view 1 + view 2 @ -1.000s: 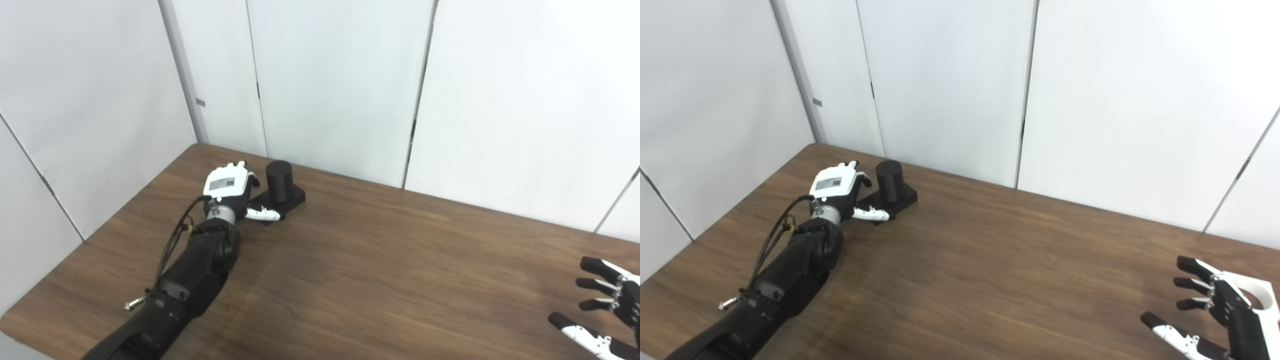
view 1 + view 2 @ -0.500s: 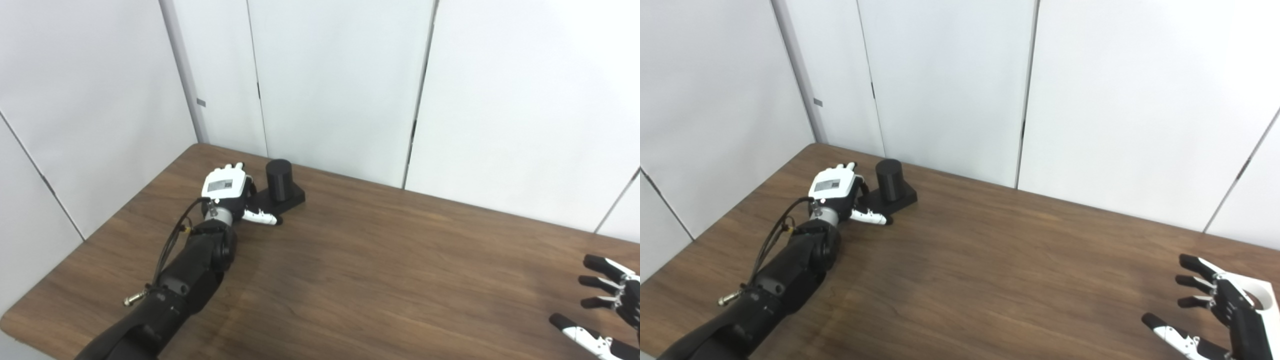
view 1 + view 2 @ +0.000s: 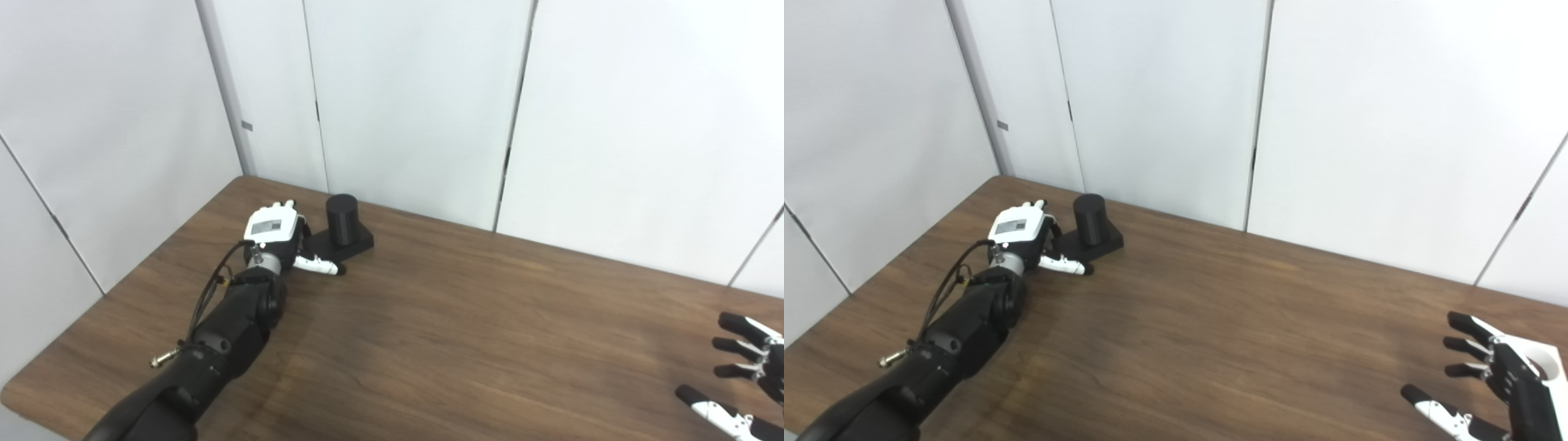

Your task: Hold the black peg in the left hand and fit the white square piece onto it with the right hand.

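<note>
The black peg [image 3: 341, 212] is a short cylinder upright on a black square base [image 3: 360, 241], at the far left of the wooden table [image 3: 465, 331]. My left hand [image 3: 274, 225] lies just left of the base, open, its fingers beside the base and its thumb stretched along the base's near corner. It holds nothing. My right hand [image 3: 1510, 383] is open and empty at the bottom right, fingers spread. A white shape with a round hole [image 3: 1549, 361] shows right behind it at the picture's edge; I cannot tell if it is the white square piece.
White wall panels [image 3: 416, 92] close off the table's far side and left side. The table's left corner edge [image 3: 37, 380] is near my left forearm. Bare wood lies between the two hands.
My left hand has drawn back slightly to the left, away from the peg. My right hand has barely moved. The peg has not moved.
</note>
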